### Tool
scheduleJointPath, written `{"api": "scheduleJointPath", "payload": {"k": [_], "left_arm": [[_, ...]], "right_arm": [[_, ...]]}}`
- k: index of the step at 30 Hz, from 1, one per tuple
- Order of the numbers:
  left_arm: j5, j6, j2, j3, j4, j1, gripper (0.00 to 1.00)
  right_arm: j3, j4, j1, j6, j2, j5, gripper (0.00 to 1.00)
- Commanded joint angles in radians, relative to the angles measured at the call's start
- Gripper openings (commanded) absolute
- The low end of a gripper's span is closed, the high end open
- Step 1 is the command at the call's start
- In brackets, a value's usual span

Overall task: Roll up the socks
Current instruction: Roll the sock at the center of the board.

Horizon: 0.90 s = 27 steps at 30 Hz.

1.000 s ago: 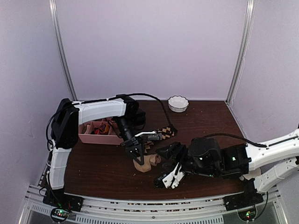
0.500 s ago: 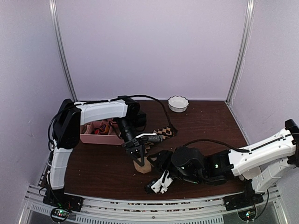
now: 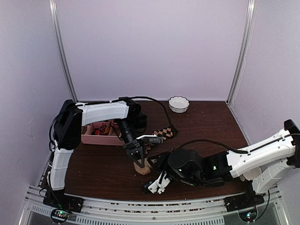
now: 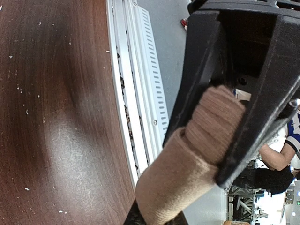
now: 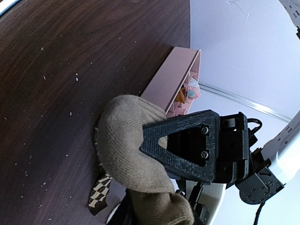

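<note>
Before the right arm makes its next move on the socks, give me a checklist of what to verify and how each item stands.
1. Left tool clamped on the tan sock: ok, fabric sits between its fingers.
2. Right tool open enough to grab: cannot tell from these views.
3. Right tool clear of the tan sock: not ok, its wrist view shows the fabric against its fingers.
4. Argyle sock rolled up: not ok, a stretch lies flat on the table.
5. Pink tray out of the way: ok, it stands beyond the socks, on the left arm's side.
</note>
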Motion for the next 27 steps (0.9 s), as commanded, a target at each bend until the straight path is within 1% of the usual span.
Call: {"api": "scheduleJointPath", "payload": {"k": [1,3,6,10,11,13,14,17,18,19,22,24,25,26,27], "left_arm": [[0.003,0.005,0.004,0.009,-0.014,-0.006,0.00],[0.005,0.000,0.001,0.013,-0.014,-0.006,0.00],[-0.002,-0.005,0.002,0.013,-0.014,-0.006,0.00],[-0.011,-0.008,0.003,0.009,-0.014,-0.006,0.00],[-0.011,-0.010,0.004,0.007,-0.014,-0.007,0.00],[-0.011,-0.009,0.006,0.005,-0.014,-0.009,0.00],[-0.013,-0.011,0.008,0.005,-0.014,-0.009,0.00],[-0.017,-0.017,0.014,0.012,-0.014,-0.010,0.00],[-0.018,-0.018,0.014,0.014,-0.014,-0.010,0.00],[-0.021,-0.019,0.015,0.016,-0.014,-0.011,0.00],[-0.033,-0.023,0.020,0.028,-0.014,-0.010,0.00],[-0.045,-0.027,0.020,0.044,-0.013,-0.009,0.01],[-0.057,-0.029,0.018,0.055,-0.012,-0.009,0.10],[-0.069,-0.031,0.014,0.066,-0.012,-0.007,0.27],[-0.081,-0.033,0.009,0.082,-0.012,-0.004,0.48]], "right_arm": [[0.003,-0.011,0.007,0.004,-0.003,0.048,0.23],[0.005,-0.024,0.010,0.003,0.000,0.049,0.23],[0.015,-0.057,0.016,0.003,0.006,0.048,0.27],[0.017,-0.059,0.021,-0.006,0.017,0.063,0.31],[0.017,-0.054,0.021,-0.009,0.020,0.068,0.33],[0.017,-0.033,0.021,-0.020,0.030,0.083,0.41],[0.019,-0.025,0.021,-0.023,0.032,0.086,0.43],[0.031,-0.028,0.026,-0.024,0.038,0.089,0.43],[0.028,-0.024,0.030,-0.026,0.039,0.091,0.41],[0.025,-0.022,0.035,-0.025,0.040,0.094,0.37],[0.021,-0.040,0.045,-0.002,0.043,0.097,0.13],[0.026,-0.056,0.052,0.027,0.050,0.112,0.01],[0.032,-0.063,0.052,0.060,0.056,0.127,0.00],[0.040,-0.073,0.052,0.100,0.060,0.133,0.00],[0.053,-0.089,0.052,0.148,0.065,0.134,0.00]]}}
